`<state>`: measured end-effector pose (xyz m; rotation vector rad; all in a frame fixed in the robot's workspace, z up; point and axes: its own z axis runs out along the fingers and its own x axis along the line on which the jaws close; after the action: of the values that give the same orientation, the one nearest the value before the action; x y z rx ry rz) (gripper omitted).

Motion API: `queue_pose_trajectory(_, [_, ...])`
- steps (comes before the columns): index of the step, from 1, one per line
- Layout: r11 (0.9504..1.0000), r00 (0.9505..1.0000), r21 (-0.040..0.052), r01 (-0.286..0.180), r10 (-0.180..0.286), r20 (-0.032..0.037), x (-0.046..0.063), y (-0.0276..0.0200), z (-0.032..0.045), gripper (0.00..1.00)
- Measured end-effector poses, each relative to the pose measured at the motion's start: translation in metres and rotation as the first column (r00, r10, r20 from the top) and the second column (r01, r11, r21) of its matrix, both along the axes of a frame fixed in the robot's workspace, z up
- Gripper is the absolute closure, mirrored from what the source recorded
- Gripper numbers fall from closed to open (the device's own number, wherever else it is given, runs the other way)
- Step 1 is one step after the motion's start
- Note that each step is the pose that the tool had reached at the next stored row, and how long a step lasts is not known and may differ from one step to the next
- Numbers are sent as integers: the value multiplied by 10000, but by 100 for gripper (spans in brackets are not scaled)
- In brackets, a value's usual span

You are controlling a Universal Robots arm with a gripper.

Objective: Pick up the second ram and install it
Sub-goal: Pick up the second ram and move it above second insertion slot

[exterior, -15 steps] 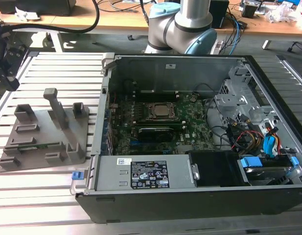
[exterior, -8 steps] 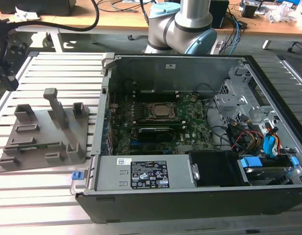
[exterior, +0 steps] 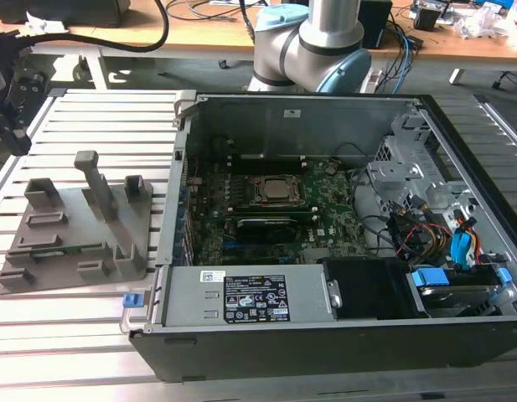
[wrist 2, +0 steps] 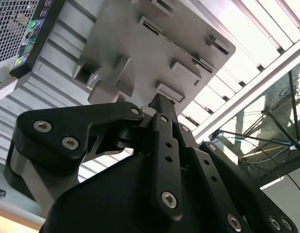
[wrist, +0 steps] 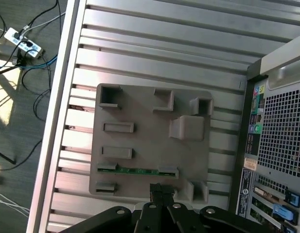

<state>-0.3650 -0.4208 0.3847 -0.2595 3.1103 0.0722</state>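
Grey holder tray sits at nine o'clock in the exterior view, on the slatted metal table. Second ram, a thin green stick, lies in one tray slot, seen in the first wrist view. Gripper hangs over the tray near that stick, apart from it as far as I can tell. Its fingers are pressed together, holding nothing. Arm base at twelve o'clock. Open computer case runs from centre to three o'clock, motherboard inside. Pick not yet made. My judgement: the grab wants jaws spread first and pads square on the stick's two flat faces, mid-length. Then a straight pull so it doesn't bind or flex.
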Motion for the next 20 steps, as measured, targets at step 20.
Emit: queue_pose_trajectory(20, [9816, 9816, 0, -1908, 1908, 0, 0, 0, 0, 89])
